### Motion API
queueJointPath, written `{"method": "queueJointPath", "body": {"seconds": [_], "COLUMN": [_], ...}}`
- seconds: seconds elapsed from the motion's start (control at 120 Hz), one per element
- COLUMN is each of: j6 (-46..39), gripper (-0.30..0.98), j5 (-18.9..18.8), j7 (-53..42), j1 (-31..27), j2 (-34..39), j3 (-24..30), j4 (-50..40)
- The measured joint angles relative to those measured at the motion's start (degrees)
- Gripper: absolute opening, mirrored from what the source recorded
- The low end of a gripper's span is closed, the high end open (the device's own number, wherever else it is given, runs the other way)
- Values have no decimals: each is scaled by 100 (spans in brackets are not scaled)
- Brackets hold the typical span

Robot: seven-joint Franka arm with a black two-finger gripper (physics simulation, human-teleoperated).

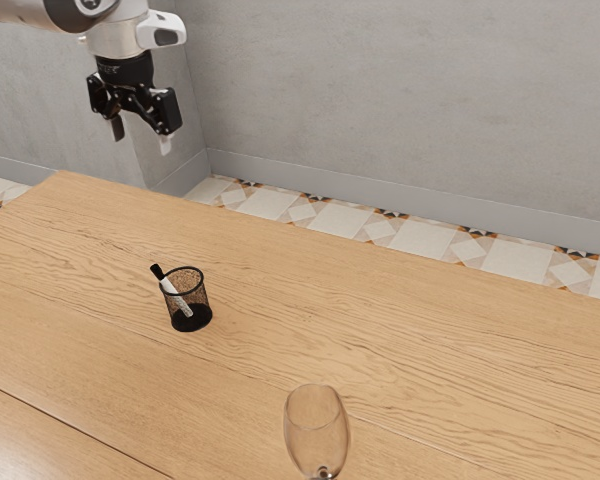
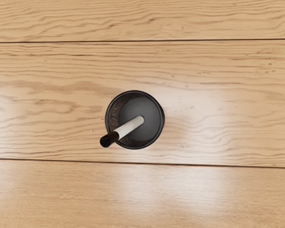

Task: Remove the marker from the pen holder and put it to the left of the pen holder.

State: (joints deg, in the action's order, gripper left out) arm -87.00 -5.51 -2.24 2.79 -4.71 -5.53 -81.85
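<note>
High above the table, toward the exterior view's upper left, hangs my gripper (image 1: 141,140), open, its two fingers well apart with nothing between them. Below it on the table stands the black mesh pen holder (image 1: 202,300), upright. The white marker (image 1: 176,296) with a black cap leans inside it, the capped end sticking out over the rim. From above, in the wrist view, the pen holder (image 2: 149,128) is round, and the marker (image 2: 129,128) slants across it with its cap beyond the rim.
A clear wine glass (image 1: 316,432) stands near the exterior view's lower edge, well apart from the pen holder. The wooden table (image 1: 400,320) has a far edge running along the tiled floor, with a grey wall behind.
</note>
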Motion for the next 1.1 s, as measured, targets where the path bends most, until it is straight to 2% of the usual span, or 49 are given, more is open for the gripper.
{"method": "queueJointPath", "body": {"seconds": [0.217,0.258,0.3,0.35,0.383,0.425,0.483,0.617,0.733,0.783,0.875,1.1], "j6": [61,122,170,152,25,-178,-449,-918,-1155,-1281,-1585,-1945], "gripper": [69,69,69,68,68,68,68,69,69,69,69,66], "j5": [48,-237,-582,-1023,-1263,-1497,-1734,-2012,-2188,-2221,-2238,-2316], "j7": [-88,-214,-379,-599,-757,-955,-1226,-1800,-2285,-2497,-2861,-3512], "j1": [-118,69,683,1546,1742,1519,1150,1037,1032,856,610,439], "j2": [57,52,-62,-231,-308,-494,-755,-918,-928,-1016,-1452,-1833], "j3": [157,358,462,488,497,494,485,473,328,252,209,-206], "j4": [-18,-62,-410,-1268,-1902,-2430,-2730,-2854,-2384,-2103,-1776,-1746]}}
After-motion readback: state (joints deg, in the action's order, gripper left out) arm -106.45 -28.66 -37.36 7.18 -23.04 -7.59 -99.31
